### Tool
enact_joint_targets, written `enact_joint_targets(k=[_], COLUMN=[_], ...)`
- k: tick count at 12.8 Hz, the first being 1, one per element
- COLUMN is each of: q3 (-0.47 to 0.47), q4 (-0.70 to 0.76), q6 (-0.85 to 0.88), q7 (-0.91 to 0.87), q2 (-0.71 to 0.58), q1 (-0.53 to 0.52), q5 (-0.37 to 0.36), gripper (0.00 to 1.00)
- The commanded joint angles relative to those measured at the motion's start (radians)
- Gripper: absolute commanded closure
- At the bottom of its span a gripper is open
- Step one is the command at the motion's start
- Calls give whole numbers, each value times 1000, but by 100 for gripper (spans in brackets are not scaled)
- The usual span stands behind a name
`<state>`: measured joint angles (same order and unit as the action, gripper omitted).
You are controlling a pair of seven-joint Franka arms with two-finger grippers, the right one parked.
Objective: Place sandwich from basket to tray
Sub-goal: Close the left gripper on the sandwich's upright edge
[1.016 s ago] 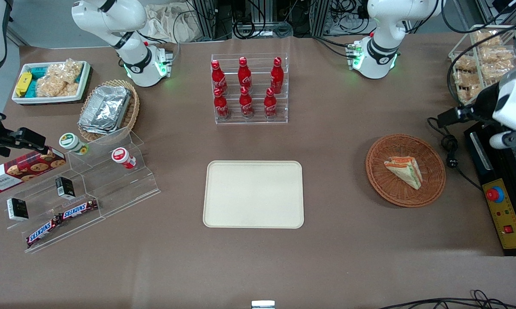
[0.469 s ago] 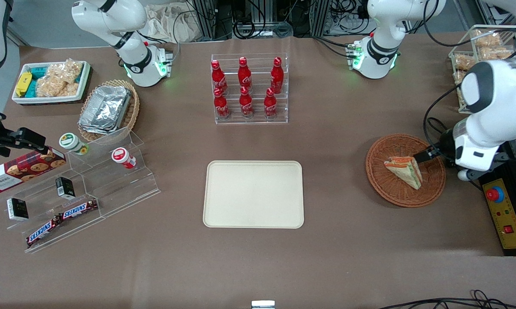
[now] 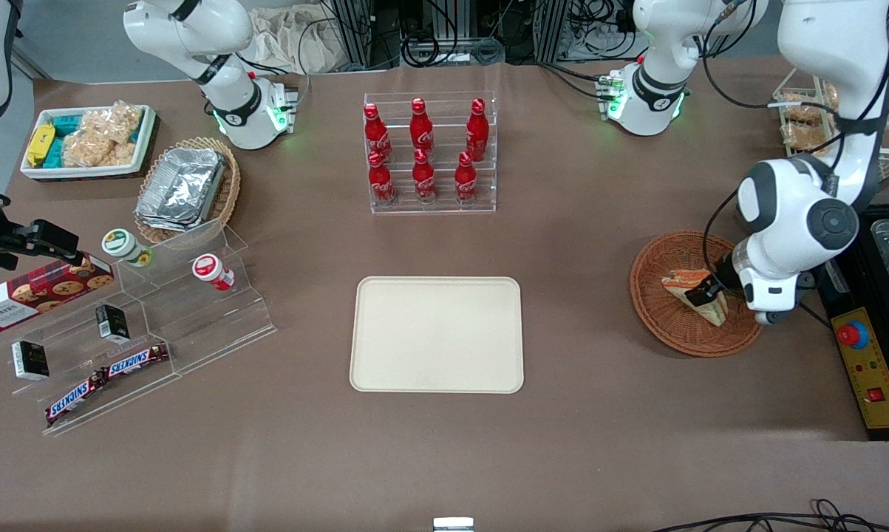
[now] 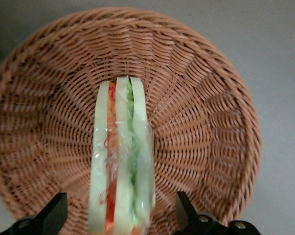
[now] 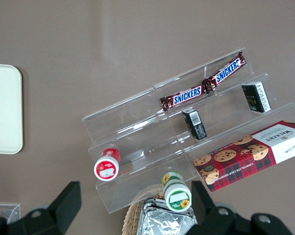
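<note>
The sandwich (image 3: 680, 283), a wrapped pale wedge with orange, red and green layers, lies in the round reddish-brown basket (image 3: 666, 325) toward the working arm's end of the table. My left gripper (image 3: 704, 294) hangs open just above it. In the left wrist view the sandwich (image 4: 120, 156) stands on edge in the basket (image 4: 201, 122), and the gripper (image 4: 120, 200) straddles its thick end, with black fingers (image 4: 56, 210) apart from it on each side. The cream tray (image 3: 437, 334) lies bare mid-table, and its edge shows in the right wrist view as the tray (image 5: 5, 107).
A clear rack of red bottles (image 3: 429, 151) stands farther from the camera than the tray. An acrylic step stand with snacks (image 3: 141, 325), a tan foil-filled basket (image 3: 185, 188) and a white snack bin (image 3: 86, 140) sit toward the parked arm's end. A control box (image 3: 865, 362) lies beside the sandwich's basket.
The left arm swung in from the table's edge and came down over the basket. Its gripper now straddles the sandwich. The sandwich and basket have not moved.
</note>
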<state>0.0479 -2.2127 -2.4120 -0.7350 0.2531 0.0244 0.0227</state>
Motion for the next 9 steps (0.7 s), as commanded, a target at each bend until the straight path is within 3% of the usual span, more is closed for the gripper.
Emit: enact_joint_targets(k=[1, 2, 4, 5, 9], q3=[6, 6, 6, 6, 4], q4=[1, 1, 1, 2, 14], q6=[-56, -56, -56, -56, -29], q7=[-58, -57, -57, -54, -53], q2=[46, 51, 61, 69, -9], q1=[9, 9, 9, 9, 14], q5=[-4, -4, -9, -15, -18], gripper=[1, 15, 82, 100, 100])
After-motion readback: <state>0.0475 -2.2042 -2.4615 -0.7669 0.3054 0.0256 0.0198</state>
